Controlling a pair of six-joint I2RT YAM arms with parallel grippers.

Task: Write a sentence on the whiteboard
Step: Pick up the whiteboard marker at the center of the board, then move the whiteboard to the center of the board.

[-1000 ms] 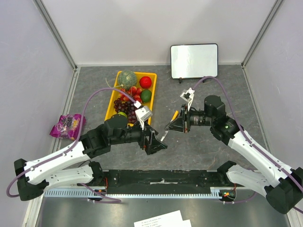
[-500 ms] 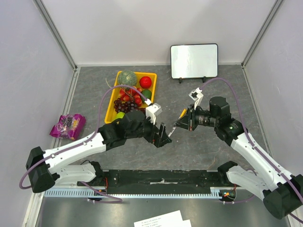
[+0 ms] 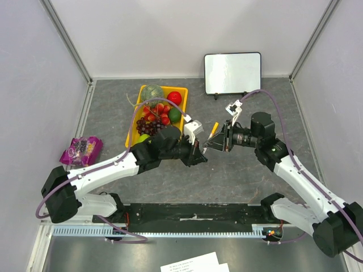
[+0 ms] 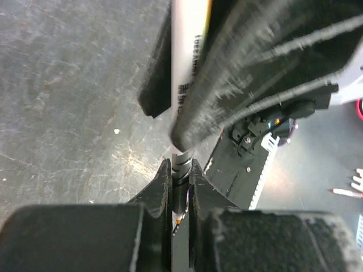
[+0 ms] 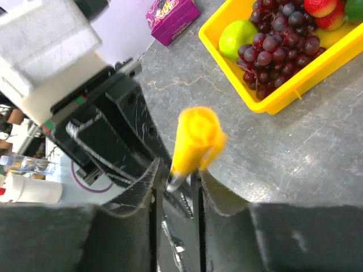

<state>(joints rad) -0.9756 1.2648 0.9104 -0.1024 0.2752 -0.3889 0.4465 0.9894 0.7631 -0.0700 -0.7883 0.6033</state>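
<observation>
While the whiteboard (image 3: 232, 72) stood blank, the marker (image 5: 195, 141) was pinched by the left gripper (image 4: 180, 177) while the right gripper (image 5: 177, 182) was opening; a handover from right to left was judged in hand, and a release by the right gripper was called for.

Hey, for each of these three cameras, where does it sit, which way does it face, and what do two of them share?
Top external: above and behind the bases, looking down on the table, whiteboard, left arm and right arm.
Left wrist: on the left arm, looking along its left hand, shut on the marker's end.
Right wrist: on the right arm, looking past its right hand toward the yellow tray.
Shared: both wrist views show the marker, gripped by the left hand as the right hand opens.
</observation>
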